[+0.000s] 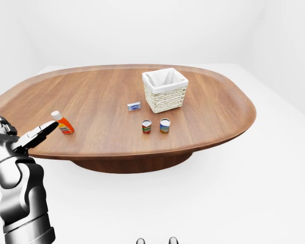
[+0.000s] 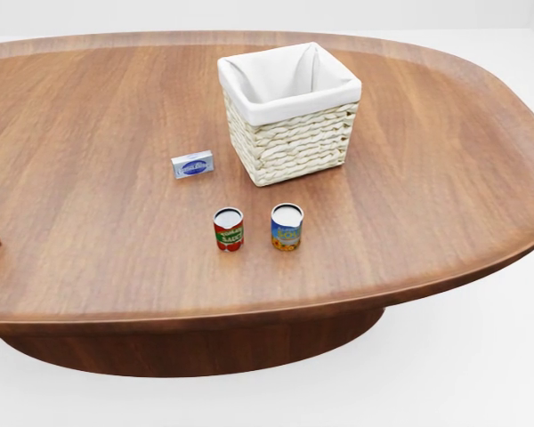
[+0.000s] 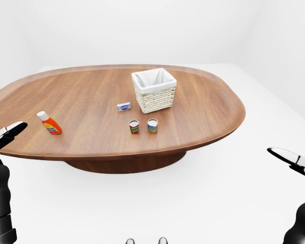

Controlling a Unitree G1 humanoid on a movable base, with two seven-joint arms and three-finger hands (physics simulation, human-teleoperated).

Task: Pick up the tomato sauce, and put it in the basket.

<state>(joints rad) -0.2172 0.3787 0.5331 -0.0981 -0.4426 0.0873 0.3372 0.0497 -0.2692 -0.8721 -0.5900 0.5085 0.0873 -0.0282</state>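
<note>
Standing well apart from left robot hand: tomato sauce can

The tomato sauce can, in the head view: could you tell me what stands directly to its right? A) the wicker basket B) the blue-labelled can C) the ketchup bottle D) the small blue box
B: the blue-labelled can stands just right of the tomato sauce can, apart from it.
</note>
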